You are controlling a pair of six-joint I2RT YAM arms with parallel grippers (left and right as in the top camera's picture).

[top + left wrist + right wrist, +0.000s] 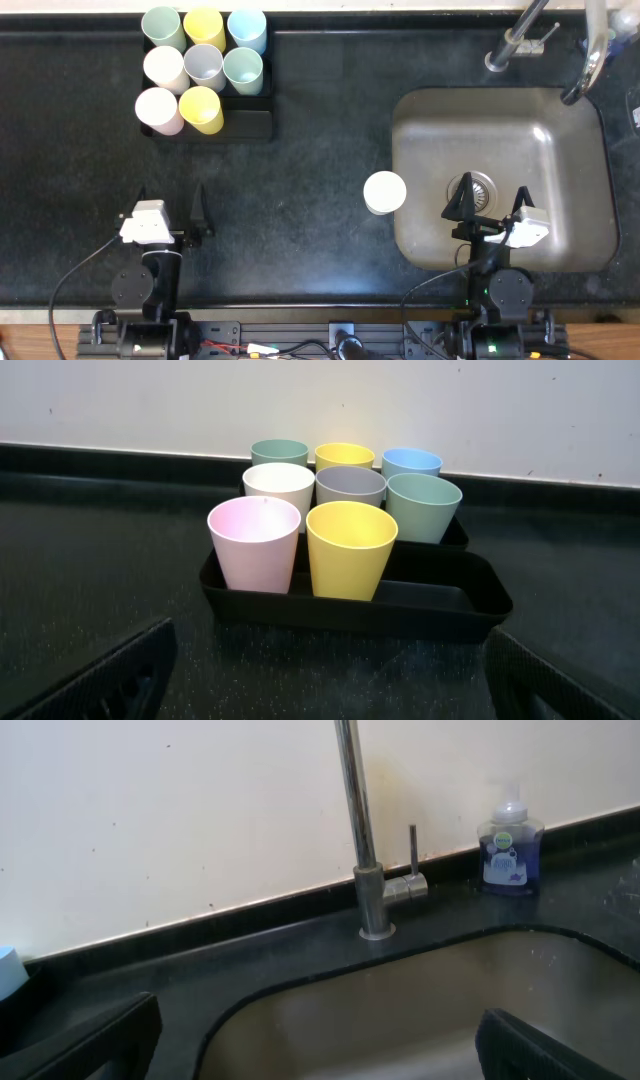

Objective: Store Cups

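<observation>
From above, my left gripper (170,200) gapes wide near the bench's (300,220) front edge, and the right gripper (490,200) gapes wide over the sink (560,130). A white cup (384,192) stands at the sink's left rim. Left wrist: eight cups (350,550) stand in the back-left tray (440,600). Right wrist: tap (350,820) and soap bottle (510,845) at the back edge.

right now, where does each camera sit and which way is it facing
Top view: fixed above the counter, looking straight down; both arms show, left claw and right claw open.
Left wrist view: on the left arm, facing the tray of cups; own fingers show.
Right wrist view: on the right arm, facing the faucet, soap bottle and sink; own fingers show.
Shared: top and left wrist see the tray; top and right wrist the faucet and sink.
</observation>
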